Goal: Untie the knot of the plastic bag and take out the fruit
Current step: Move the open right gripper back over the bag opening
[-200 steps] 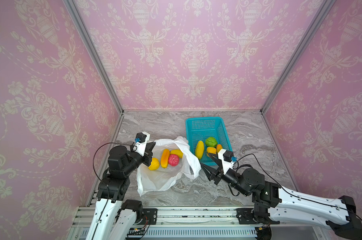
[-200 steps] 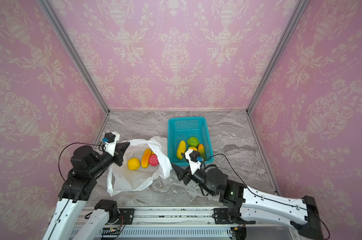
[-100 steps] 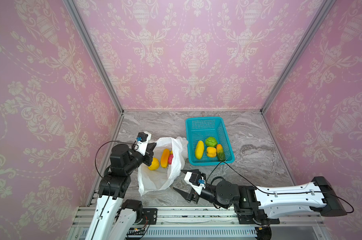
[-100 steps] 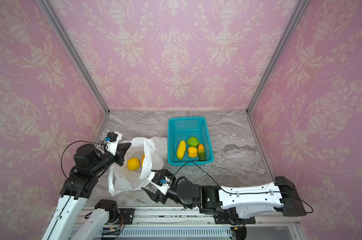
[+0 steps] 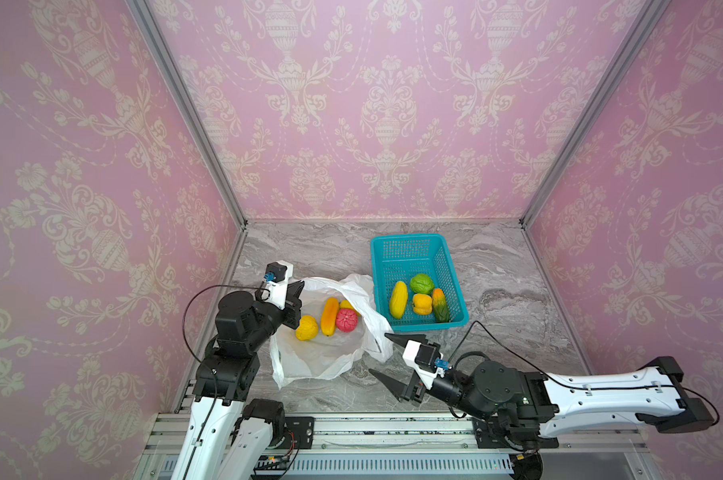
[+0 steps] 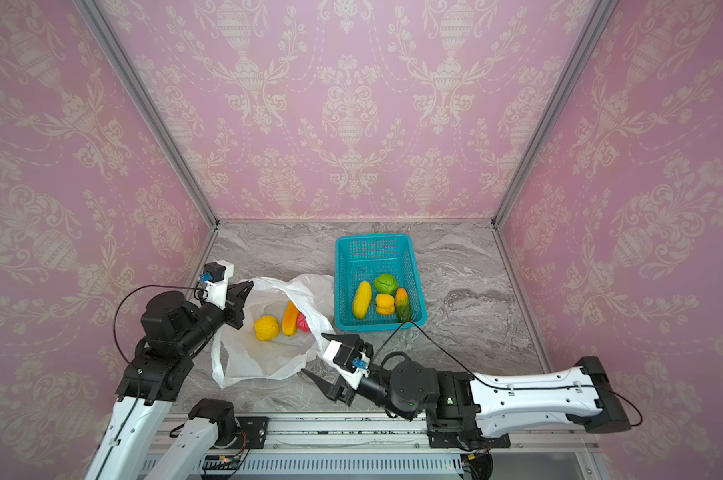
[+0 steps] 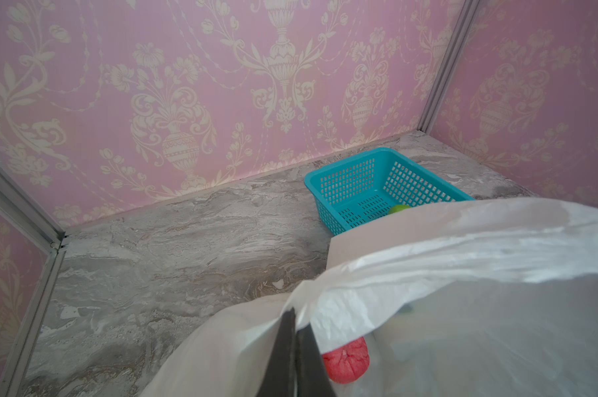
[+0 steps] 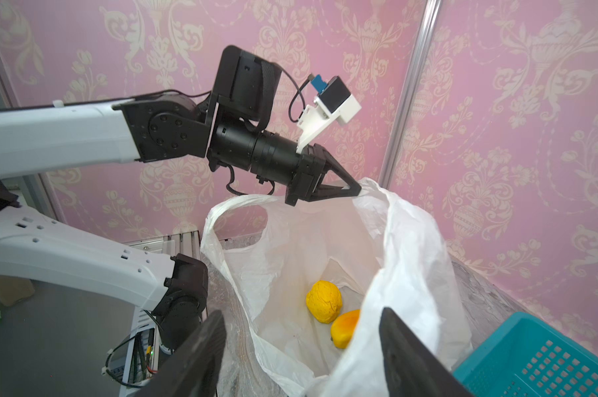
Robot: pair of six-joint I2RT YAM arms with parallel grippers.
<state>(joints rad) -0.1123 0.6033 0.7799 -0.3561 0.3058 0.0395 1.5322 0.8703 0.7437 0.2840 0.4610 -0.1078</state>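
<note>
While our left tool [image 7: 294, 314] pinches the untied plastic bag [image 5: 322, 353] and right tool [image 5: 378, 353] gapes empty, four fruit [image 5: 346, 320] await us inside.

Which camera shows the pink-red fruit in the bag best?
A top view: the pink-red fruit sits in plain sight in the open plastic bag. In a top view the bag's rim covers most of it. The left wrist view catches it close but partly covered; the right wrist view doesn't show it.
</note>
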